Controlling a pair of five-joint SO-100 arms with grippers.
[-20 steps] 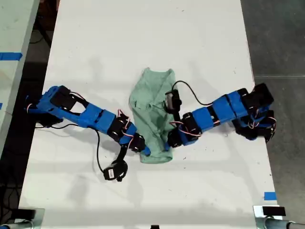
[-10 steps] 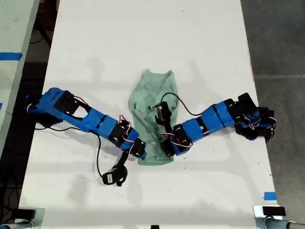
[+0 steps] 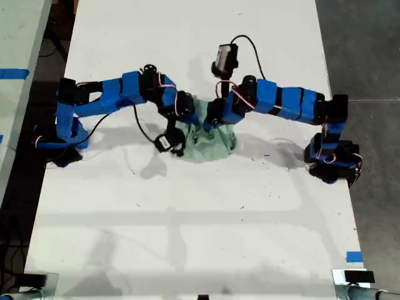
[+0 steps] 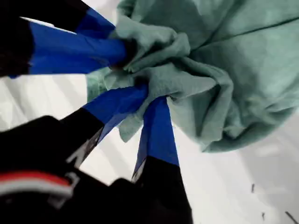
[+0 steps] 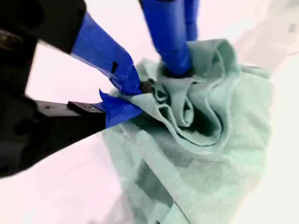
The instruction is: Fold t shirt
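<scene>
Near the far middle of the white surface (image 3: 187,237), both tools are pinching the bunched pale mint-green cloth t shirt (image 3: 212,142).
My first tool (image 4: 142,91) is clenching a gathered fold of the shirt (image 4: 224,60), blue fingers (image 4: 159,130) closing on cloth. My second tool (image 5: 135,93) is gripping a rolled edge of the shirt (image 5: 205,154). The other arm's blue finger is touching the same bunch beside it. The shirt's lower part is resting on the surface.

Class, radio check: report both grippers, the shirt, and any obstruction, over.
My first gripper and my second gripper both shut on the t shirt. Shirt bunched, partly folded over. Nothing blocking on the table.
</scene>
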